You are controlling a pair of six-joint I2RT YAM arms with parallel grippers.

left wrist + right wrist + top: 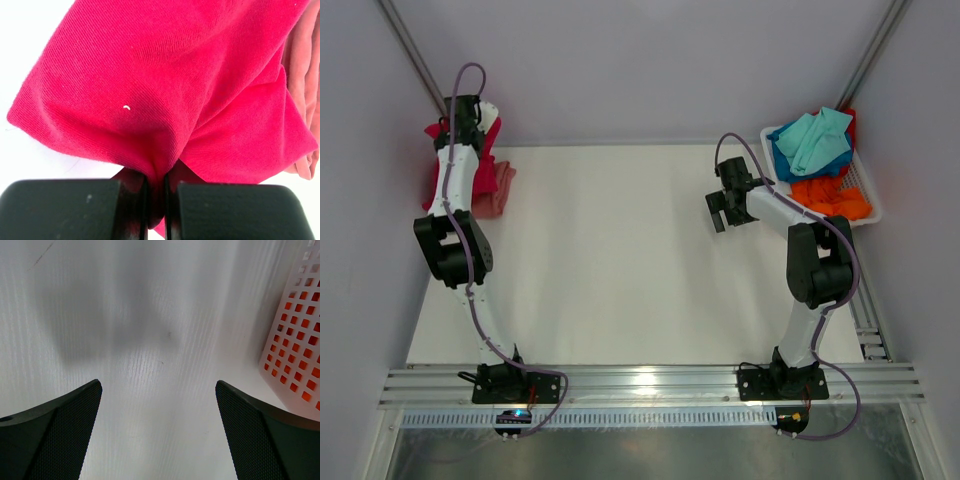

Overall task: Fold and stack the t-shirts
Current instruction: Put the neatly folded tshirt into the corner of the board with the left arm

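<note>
The crimson t-shirt [165, 90] is matt, finely knit cloth, and the salmon pink t-shirt [305, 75] is a softer-looking matt cloth. The left gripper [156, 180] has fingers [65, 210] of smooth matt black plastic, and the right gripper [157, 385] has pads [55, 440] with a fine dotted grain. The table [150, 315] is matt white with faint ridges, and the basket [295, 340] is smooth white perforated plastic.

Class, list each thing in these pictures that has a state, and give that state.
crimson t-shirt: bunched, pinched by the left gripper.
salmon pink t-shirt: folded, partly under it, not gripped.
teal t-shirt: unfolded, on top in the basket.
orange t-shirt: crumpled in the basket.
left gripper: shut on the crimson t-shirt.
right gripper: open, holding nothing.
</note>
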